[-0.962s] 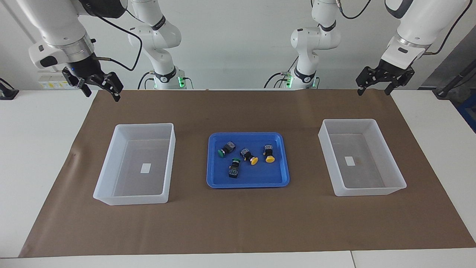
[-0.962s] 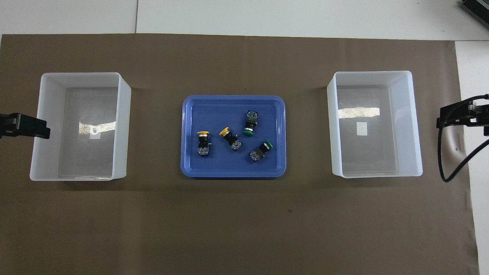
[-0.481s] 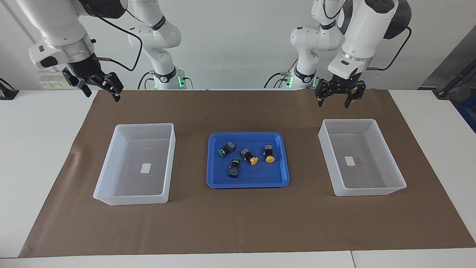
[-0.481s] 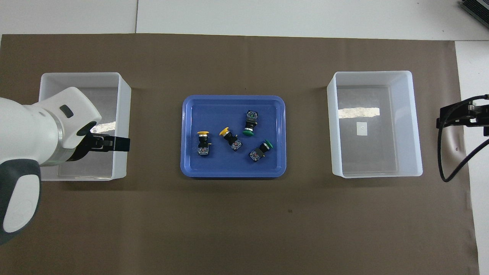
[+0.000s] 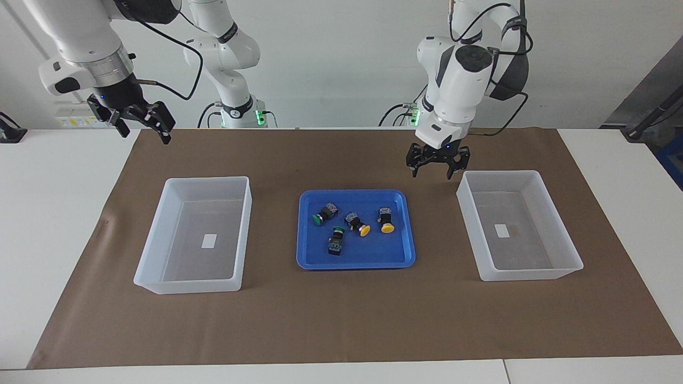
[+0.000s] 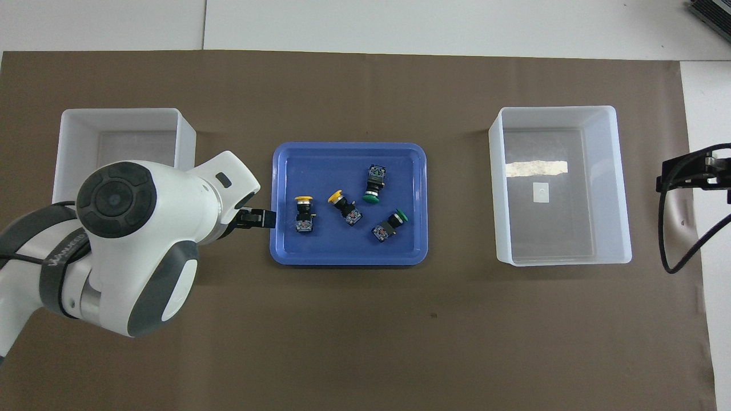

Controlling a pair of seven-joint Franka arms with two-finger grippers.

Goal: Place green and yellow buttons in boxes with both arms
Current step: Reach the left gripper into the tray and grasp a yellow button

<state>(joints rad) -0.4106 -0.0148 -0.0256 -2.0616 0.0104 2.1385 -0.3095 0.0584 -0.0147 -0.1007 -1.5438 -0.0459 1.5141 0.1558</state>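
Four buttons lie in the blue tray (image 5: 356,264): two green-capped (image 5: 324,213) (image 5: 336,241) and two yellow-capped (image 5: 357,224) (image 5: 386,220). The overhead view shows the yellow ones (image 6: 304,214) (image 6: 345,206) and the green ones (image 6: 373,182) (image 6: 390,224). Both translucent boxes hold only a label, one at the left arm's end (image 5: 549,208) (image 6: 185,131), one at the right arm's end (image 5: 160,213) (image 6: 494,182). My left gripper (image 5: 433,172) (image 6: 257,219) is open and empty, raised over the mat between the tray and its box. My right gripper (image 5: 145,130) (image 6: 694,174) is open and empty, waiting over the mat's edge.
A brown mat (image 5: 341,320) covers the white table. The tray (image 6: 348,260) sits midway between the two boxes. The left arm's white body covers much of its box in the overhead view. A black cable hangs by the right gripper.
The left arm has swung in from its end of the table, across its box, and lowered toward the tray. The right arm has barely moved. The buttons have not moved.
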